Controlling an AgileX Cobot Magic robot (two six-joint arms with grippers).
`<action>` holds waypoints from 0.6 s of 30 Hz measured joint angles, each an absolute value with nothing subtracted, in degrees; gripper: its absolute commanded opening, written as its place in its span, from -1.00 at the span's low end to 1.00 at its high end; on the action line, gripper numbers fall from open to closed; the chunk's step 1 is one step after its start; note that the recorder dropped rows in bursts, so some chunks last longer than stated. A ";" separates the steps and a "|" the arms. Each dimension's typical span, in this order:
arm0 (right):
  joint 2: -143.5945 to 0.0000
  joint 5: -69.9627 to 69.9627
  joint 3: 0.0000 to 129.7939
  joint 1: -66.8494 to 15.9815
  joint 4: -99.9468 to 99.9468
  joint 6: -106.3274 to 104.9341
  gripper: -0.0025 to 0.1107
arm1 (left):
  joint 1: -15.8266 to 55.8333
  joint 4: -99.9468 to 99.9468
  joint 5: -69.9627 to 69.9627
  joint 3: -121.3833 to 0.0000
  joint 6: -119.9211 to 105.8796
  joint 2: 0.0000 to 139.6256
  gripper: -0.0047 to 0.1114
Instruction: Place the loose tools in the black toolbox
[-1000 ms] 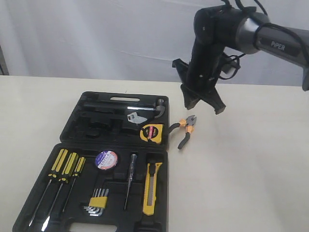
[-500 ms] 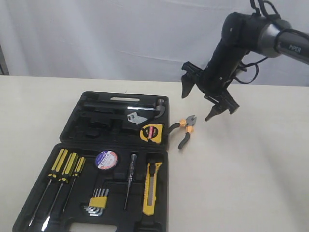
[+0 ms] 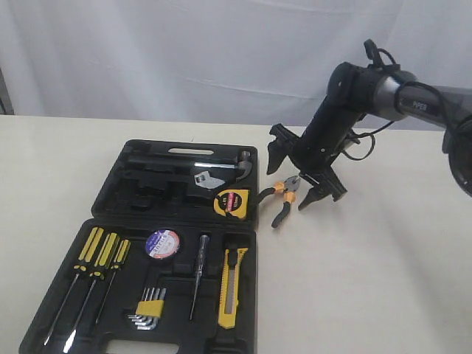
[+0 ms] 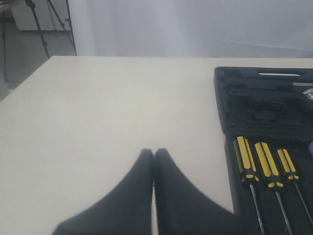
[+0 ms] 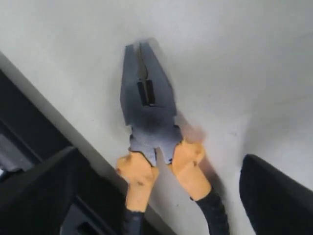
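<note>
The pliers (image 3: 284, 198), black-and-orange handled, lie on the table just right of the black toolbox (image 3: 118, 184), which lies open. My right gripper (image 3: 289, 186) hangs open low over their head, one finger on each side. In the right wrist view the pliers (image 5: 149, 112) lie between the spread fingers (image 5: 44, 191), untouched, with the gripper (image 5: 160, 156) over the handle roots. The yellow tape measure (image 3: 231, 200), tape roll (image 3: 162, 243) and utility knife (image 3: 232, 287) rest in the toolbox. My left gripper (image 4: 154, 152) is shut and empty over bare table beside the toolbox (image 4: 222, 98).
Three yellow-black screwdrivers (image 3: 96, 258), clipped hex keys (image 3: 150, 306), a thin tester screwdriver (image 3: 199, 269), a hammer (image 3: 221, 164) and a wrench sit in the case recesses. A white curtain backs the table. Bare tabletop spreads right of the pliers.
My right arm has swung down and toward the toolbox, bringing the gripper from above the table to just over the pliers' head. The tools have not moved.
</note>
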State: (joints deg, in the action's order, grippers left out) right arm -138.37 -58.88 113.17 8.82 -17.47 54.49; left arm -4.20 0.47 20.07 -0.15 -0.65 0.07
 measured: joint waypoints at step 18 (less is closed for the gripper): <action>-140.81 -56.72 113.83 8.04 -23.63 56.32 0.12 | -4.20 0.47 20.07 -0.15 -0.65 0.07 -0.92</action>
State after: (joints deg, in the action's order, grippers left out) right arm -140.81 -56.72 113.83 8.04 -23.63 56.32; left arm -4.20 0.47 20.07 -0.15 -0.65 0.07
